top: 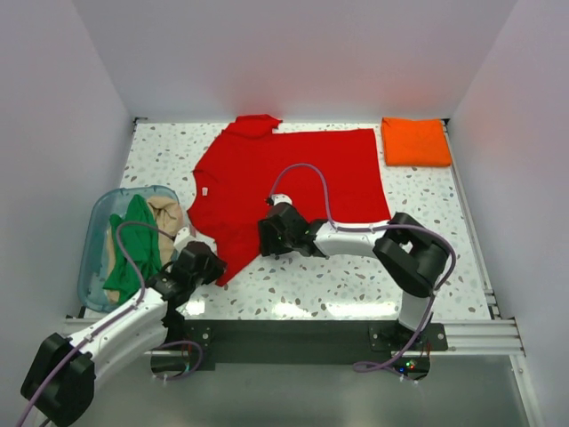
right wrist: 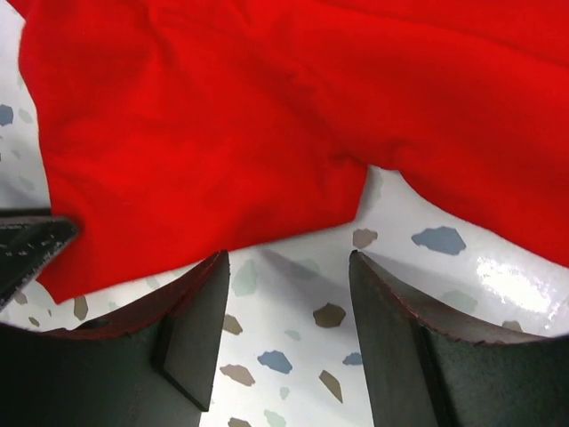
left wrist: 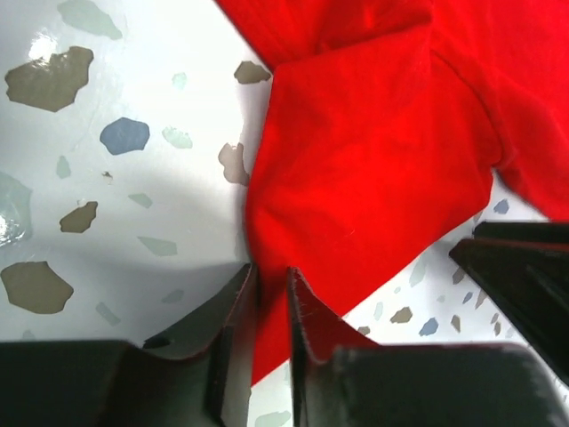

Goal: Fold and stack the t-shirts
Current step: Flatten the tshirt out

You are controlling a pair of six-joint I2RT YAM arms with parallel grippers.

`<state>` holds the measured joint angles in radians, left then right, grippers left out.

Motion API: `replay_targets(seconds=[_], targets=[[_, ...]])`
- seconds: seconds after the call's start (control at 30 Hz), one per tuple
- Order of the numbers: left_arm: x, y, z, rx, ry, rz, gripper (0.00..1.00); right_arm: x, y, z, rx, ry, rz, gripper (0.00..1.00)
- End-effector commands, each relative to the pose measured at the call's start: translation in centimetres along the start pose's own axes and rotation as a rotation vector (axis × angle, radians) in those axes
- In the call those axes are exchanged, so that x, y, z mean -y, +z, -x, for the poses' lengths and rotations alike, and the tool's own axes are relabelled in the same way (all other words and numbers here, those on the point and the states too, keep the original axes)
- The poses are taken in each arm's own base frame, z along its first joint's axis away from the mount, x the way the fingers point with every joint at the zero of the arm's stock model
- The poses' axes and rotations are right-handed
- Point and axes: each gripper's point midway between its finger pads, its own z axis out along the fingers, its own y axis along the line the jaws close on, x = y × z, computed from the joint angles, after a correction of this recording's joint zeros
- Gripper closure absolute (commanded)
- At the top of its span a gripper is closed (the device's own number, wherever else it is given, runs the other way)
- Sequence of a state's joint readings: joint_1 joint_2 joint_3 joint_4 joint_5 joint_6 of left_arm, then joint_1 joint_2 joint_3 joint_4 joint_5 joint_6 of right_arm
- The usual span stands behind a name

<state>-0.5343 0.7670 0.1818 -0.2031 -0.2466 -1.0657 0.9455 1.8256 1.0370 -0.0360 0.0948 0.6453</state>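
I have the red t-shirt (top: 293, 173) lying spread across the upper middle of the top view, not yet folded, with its near sleeve pointing toward the lower left. The left gripper (top: 212, 265) sits right at that sleeve's tip. In its wrist view the fingers (left wrist: 233, 325) are set close together with red cloth running into the slim gap. I read that as a pinch on the sleeve edge, a hold that would let me carry the sleeve inward over the body. The right gripper (top: 269, 233) is just beside it at the shirt's lower edge. Its fingers (right wrist: 197, 320) stand wide apart over bare table (top: 427, 236), holding nothing, with the hem just above them in that frame. I judge it is placed there to take the hem, so both points can go over together.

Around this, the orange t-shirt (top: 416, 142) lies folded at the upper right, apart from the red one, and looks like the start of the stack. At the left edge the plastic tub (top: 92, 267) holds a green t-shirt (top: 133, 253) and a tan t-shirt (top: 167, 216). The two grippers are near enough that each shows as a dark shape at the edge of the other's frame, so crowding is my main worry. The right arm's purple cable (top: 307, 167) also arcs over the red cloth and could drag it.
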Motion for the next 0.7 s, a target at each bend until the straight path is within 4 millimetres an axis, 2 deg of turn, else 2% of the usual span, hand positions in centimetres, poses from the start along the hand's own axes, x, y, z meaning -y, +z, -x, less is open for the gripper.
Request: replay_targets(seconds=[0.0,0.13,0.17,0.27,0.37,0.53,0.67], targets=[[-0.3,-0.2,-0.8,-0.031,0.008,0.005,0.78,-0.6,1.1,1.7,0.056,0.016,-0.012,0.41],[1.4,-0.8,-0.4,-0.040,0.014,-0.055,0.89,-0.7,1.2,1.7,0.058,0.031,-0.016,0.53],[1.9,-1.0,-0.4,-0.050,0.017,-0.074,0.92,-0.6,1.2,1.6,0.058,0.035,-0.018,0.59],[3.3,-1.6,-0.3,-0.064,0.017,-0.129,0.99,-0.9,0.6,2.3,0.077,0.044,-0.010,0.69],[4.9,-2.3,0.1,-0.077,0.015,-0.181,1.00,-1.0,-0.2,2.8,0.086,0.045,-0.011,0.86],[6.9,-3.6,0.5,-0.096,0.017,-0.257,1.00,-1.1,-2.2,3.8,0.112,0.042,-0.012,0.94],[8.8,-4.7,0.8,-0.119,0.025,-0.325,1.00,-1.5,-4.6,4.8,0.135,0.037,0.003,0.98]])
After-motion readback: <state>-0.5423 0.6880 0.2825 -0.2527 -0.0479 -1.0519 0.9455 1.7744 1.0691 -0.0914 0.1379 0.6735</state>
